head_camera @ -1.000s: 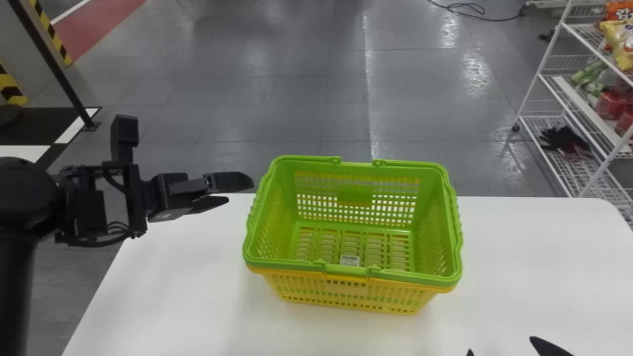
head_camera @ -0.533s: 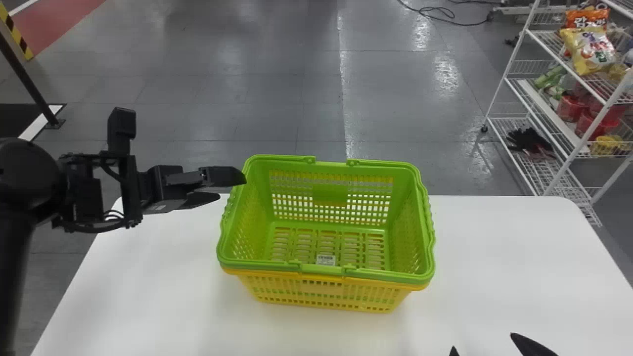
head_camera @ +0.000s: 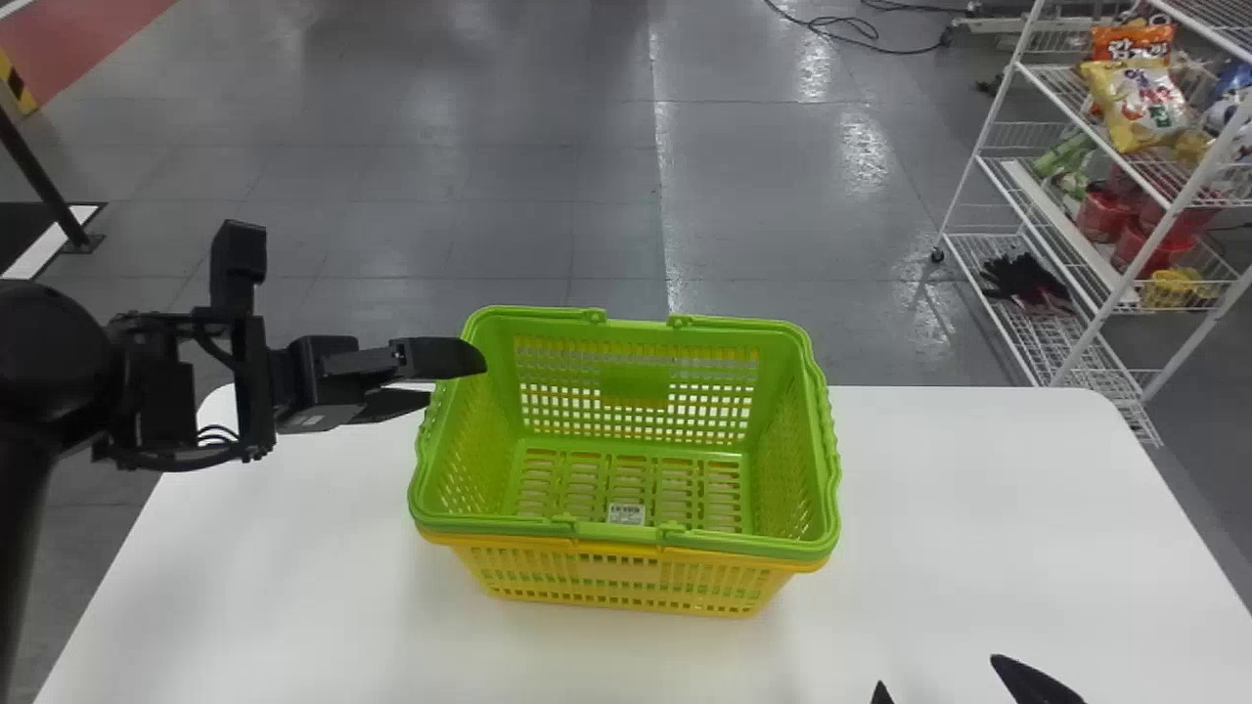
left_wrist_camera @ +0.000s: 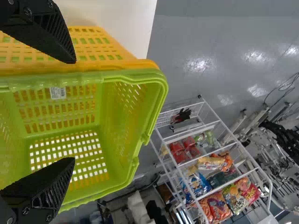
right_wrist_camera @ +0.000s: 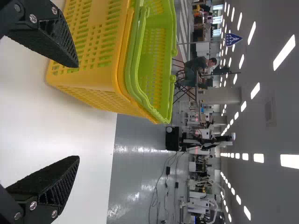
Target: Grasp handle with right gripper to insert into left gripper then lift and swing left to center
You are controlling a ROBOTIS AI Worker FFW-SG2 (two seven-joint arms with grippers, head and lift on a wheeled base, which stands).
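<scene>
You're at the very start, as far as the head view goes: neither claw holds anything, and the job looks all ahead of you. The green basket [head_camera: 778, 440] sits nested in the yellow basket [head_camera: 626, 577] on the white surface [head_camera: 978, 508], around the centre and lower middle of the frame. Its handle [head_camera: 827, 440] on the right side lies folded down along the rim, and nothing grips it.

Your left claw [head_camera: 457, 379] hangs at centre left, by the basket's upper left corner, its fingers apart with nothing clamped; you can't tell whether it touches the rim. Your right claw [head_camera: 937, 671] is at the bottom edge, right of centre, also spread and empty, well apart from the baskets.

Still left, then: take the handle with the right claw, bring it up between the left fingers, close those on it, then lift and swing to the centre.
</scene>
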